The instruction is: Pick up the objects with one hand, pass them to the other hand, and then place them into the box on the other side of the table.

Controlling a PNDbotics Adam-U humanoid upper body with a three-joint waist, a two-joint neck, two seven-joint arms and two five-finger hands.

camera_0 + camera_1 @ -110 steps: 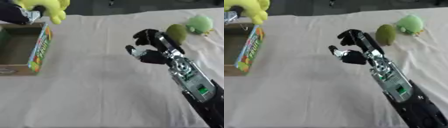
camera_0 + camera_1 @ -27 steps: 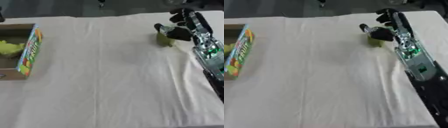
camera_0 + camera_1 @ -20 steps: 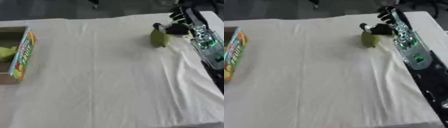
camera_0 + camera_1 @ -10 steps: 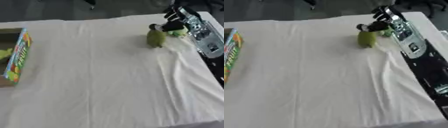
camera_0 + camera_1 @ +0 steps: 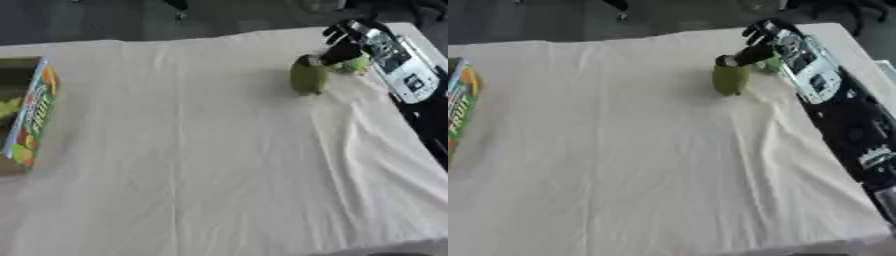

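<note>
Across the whole work area lies a cream tablecloth (image 5: 219, 160), creased and rumpled toward the right edge and bare over its broad middle. At the far left edge sits the box (image 5: 33, 115), an open cardboard carton with bright fruit printing on its side wall; something yellow-green (image 5: 7, 107) shows inside it, which suggests one object has already been delivered, though only a sliver of it can be seen. Along the right side the robot's right arm (image 5: 833, 95) reaches up toward the far right corner, black with a silver forearm panel. Its right hand (image 5: 343, 46) is over the two things left there — an olive-green pear-shaped object (image 5: 308, 76) standing on the cloth, and just beyond it a slightly larger, paler green object (image 5: 356, 64) largely hidden by the hand. The fingers look bent down near the top of the olive one, but whether they close on anything, or merely touch it, I cannot tell. The left hand shows in neither view. Judged from this layout, the task is partway through: one item seems boxed, two wait at the far right, well apart from the box. What is left for each — a pick-up with the right hand, a hand-over to the left, and a drop into the carton.
</note>
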